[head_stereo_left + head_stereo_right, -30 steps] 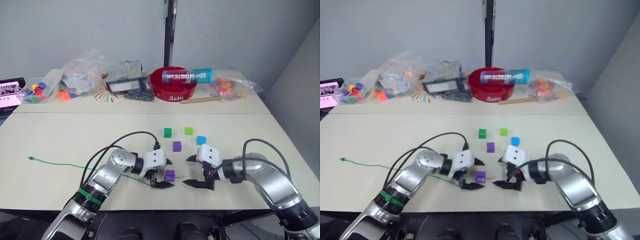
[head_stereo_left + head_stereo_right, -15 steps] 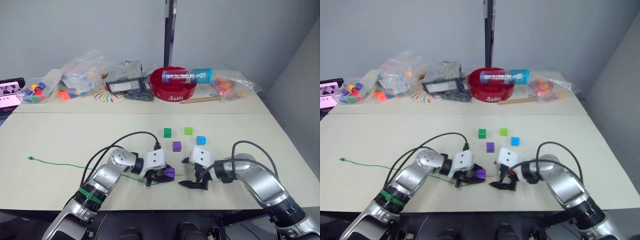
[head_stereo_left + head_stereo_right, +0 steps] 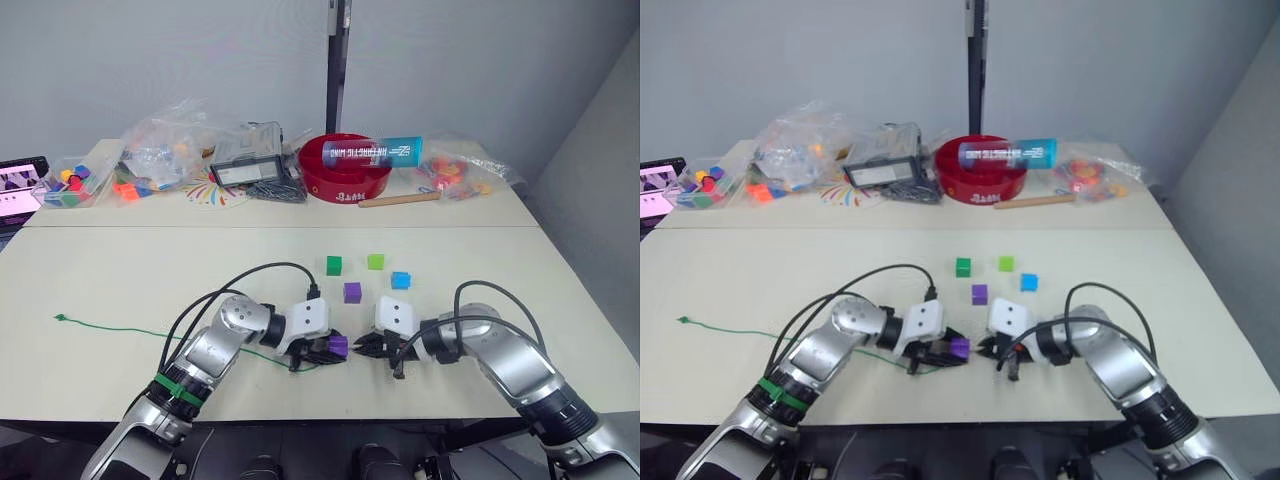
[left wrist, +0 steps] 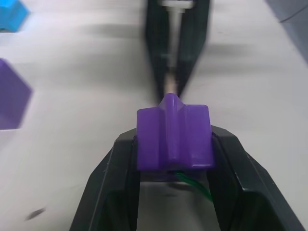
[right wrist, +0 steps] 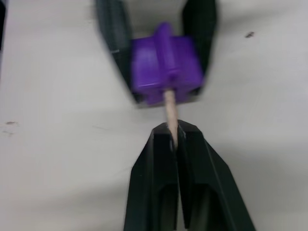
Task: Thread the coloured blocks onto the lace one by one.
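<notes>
My left gripper (image 3: pixel 335 349) is shut on a purple block (image 4: pixel 173 137) just above the near table. The green lace (image 3: pixel 130 331) runs from its knot at the far left to this block, and its pale stiff tip (image 5: pixel 169 108) sticks out of the block's far side. My right gripper (image 5: pixel 174 132) faces the left one and is shut on that tip. Behind the grippers lie a second purple block (image 3: pixel 352 291), a dark green block (image 3: pixel 335 265), a light green block (image 3: pixel 375 261) and a blue block (image 3: pixel 401 280).
On the rear table stand a red bowl (image 3: pixel 345 165) with a blue tube (image 3: pixel 375 151) across it, a wooden stick (image 3: pixel 400 199), bags of toy pieces (image 3: pixel 165 150) and a screen (image 3: pixel 20 187) at the far left. A seam separates the two tables.
My left gripper has shut on the purple block. My right gripper has moved left up to the block and shut on the lace's tip.
</notes>
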Motion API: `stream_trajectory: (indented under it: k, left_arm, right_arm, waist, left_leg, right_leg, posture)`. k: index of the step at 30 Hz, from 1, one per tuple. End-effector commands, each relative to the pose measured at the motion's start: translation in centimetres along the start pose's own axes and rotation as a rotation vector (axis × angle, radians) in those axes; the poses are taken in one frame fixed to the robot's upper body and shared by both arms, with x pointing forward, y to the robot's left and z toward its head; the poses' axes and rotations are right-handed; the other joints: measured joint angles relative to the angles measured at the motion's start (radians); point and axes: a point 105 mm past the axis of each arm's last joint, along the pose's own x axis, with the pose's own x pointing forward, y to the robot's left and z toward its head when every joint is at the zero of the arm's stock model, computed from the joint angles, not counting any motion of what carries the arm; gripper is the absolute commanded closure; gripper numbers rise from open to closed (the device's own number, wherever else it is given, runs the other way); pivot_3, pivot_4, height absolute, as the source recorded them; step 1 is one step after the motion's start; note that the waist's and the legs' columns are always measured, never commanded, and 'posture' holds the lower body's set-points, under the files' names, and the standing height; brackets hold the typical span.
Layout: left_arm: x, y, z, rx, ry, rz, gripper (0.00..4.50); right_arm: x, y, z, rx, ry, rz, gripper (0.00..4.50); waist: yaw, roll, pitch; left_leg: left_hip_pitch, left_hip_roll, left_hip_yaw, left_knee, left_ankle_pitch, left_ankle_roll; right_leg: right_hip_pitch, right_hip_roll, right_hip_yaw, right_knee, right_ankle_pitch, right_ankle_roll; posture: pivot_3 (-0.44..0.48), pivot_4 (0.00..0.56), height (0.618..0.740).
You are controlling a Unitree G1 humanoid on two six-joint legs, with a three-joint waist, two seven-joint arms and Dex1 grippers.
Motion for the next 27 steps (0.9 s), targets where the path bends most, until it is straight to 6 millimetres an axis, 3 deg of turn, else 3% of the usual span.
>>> stream_trajectory:
  k: [1, 8, 15, 27]
  left_arm:
    - [0.1, -0.2, 0.2, 0.021, 0.001, -0.022, 3.13]
    - [-1.6, 0.1, 0.3, 0.019, 0.004, -0.008, 3.13]
    - [-5.8, -0.4, -1.3, 0.007, 0.067, 0.014, 3.13]
    - [-19.8, -1.4, -10.1, -0.164, 0.306, 0.16, 3.13]
  right_arm:
    - [-0.6, -0.5, -0.2, -0.01, 0.012, -0.037, 4.5]
    - [-1.3, -0.7, -0.5, -0.017, 0.026, -0.052, 4.5]
    - [-1.8, -0.8, -0.7, -0.018, 0.04, -0.062, 4.5]
    - [-1.5, -0.1, -0.1, -0.018, 0.018, -0.047, 4.5]
  waist:
    - [0.0, 0.0, 0.0]
    - [0.0, 0.0, 0.0]
    - [-0.002, 0.0, 0.0]
    - [-0.009, 0.0, 0.0]
  left_leg:
    - [0.0, 0.0, 0.0, 0.0, 0.0, 0.0]
    - [0.0, 0.0, 0.0, 0.0, 0.0, 0.0]
    - [0.0, 0.0, 0.0, 0.0, 0.0, 0.0]
    - [0.001, 0.001, 0.001, -0.001, 0.0, 0.0]
  right_leg:
    - [0.0, 0.0, 0.0, 0.0, 0.0, 0.0]
    - [0.0, 0.0, 0.0, 0.0, 0.0, 0.0]
    - [0.0, 0.0, 0.0, 0.0, 0.0, 0.0]
    - [-0.001, 0.001, 0.0, 0.0, 0.0, -0.001]
  posture:
    - [0.0, 0.15, 0.731]
    - [0.0, 0.15, 0.731]
    - [0.0, 0.15, 0.731]
    - [0.0, 0.15, 0.731]
